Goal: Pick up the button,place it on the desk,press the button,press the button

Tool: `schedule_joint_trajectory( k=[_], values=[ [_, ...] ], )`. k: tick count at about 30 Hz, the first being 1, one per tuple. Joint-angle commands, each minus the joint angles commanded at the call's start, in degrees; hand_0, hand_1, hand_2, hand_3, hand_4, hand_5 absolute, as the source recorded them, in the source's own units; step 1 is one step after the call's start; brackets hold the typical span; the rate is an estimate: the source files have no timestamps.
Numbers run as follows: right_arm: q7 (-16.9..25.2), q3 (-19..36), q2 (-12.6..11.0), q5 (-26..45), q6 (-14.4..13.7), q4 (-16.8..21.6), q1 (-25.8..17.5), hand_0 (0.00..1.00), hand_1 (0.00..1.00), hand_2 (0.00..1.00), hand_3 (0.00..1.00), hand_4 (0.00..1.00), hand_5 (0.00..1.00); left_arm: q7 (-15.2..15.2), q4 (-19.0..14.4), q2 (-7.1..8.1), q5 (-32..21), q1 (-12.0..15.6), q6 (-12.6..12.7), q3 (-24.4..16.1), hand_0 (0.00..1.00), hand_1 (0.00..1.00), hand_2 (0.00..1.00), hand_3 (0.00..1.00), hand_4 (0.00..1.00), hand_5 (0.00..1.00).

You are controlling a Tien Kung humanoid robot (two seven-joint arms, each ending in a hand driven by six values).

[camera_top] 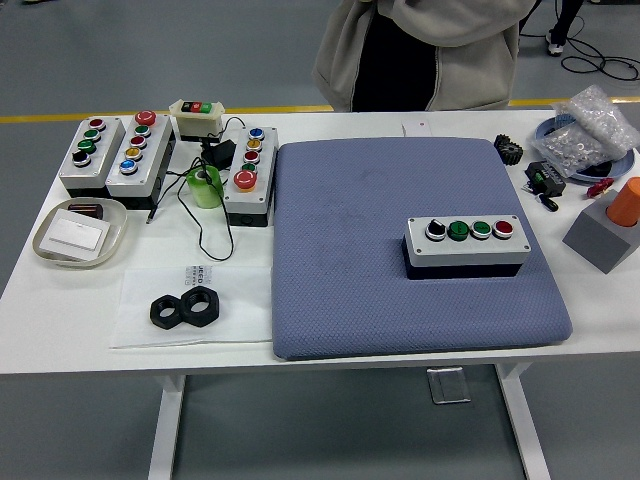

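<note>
White table bears blue mat; button box near its right edge.

A button box is sitting on the right part of a mat on the table, with three more button boxes lying to the mat's left.

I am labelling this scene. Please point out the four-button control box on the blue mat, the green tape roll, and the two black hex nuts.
four-button control box (pixel 466 240): head view, grey top face.
green tape roll (pixel 206 187): head view, outer side.
black hex nuts (pixel 185 309): head view, where both nuts meet.
</note>
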Motion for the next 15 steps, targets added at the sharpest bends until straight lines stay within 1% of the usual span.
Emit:
schedule_joint_trajectory(
  k=[1, 4, 7, 15],
  values=[
    [-0.06, -0.01, 0.03, -0.01, 0.03, -0.22, 0.04, 0.923, 0.822, 0.826, 0.811, 0.704, 0.622, 0.01, 0.0, 0.0, 0.02, 0.0, 0.0, 0.0, 0.748, 0.854, 0.918, 0.843, 0.653, 0.998],
    [-1.22, 0.06, 0.15, 0.25, 1.69, -1.76, 0.26, 0.923, 0.822, 0.826, 0.811, 0.704, 0.622, 0.07, 0.01, -0.05, 0.14, 0.05, 0.05, -0.15, 0.748, 0.854, 0.918, 0.843, 0.653, 0.998],
    [-2.26, -0.07, 0.4, 0.4, 2.42, -2.86, 0.68, 0.922, 0.826, 0.824, 0.805, 0.694, 0.627, 0.02, 0.01, -0.06, -0.1, 0.03, 0.04, 0.0, 0.749, 0.854, 0.917, 0.843, 0.653, 0.998],
    [-3.31, 0.01, 1.19, 0.55, 3.79, -5.16, 1.82, 0.925, 0.83, 0.828, 0.805, 0.688, 0.639, -0.2, 0.04, -0.15, -0.92, 0.12, 0.02, 0.38, 0.748, 0.854, 0.917, 0.843, 0.653, 0.998]
  ],
)
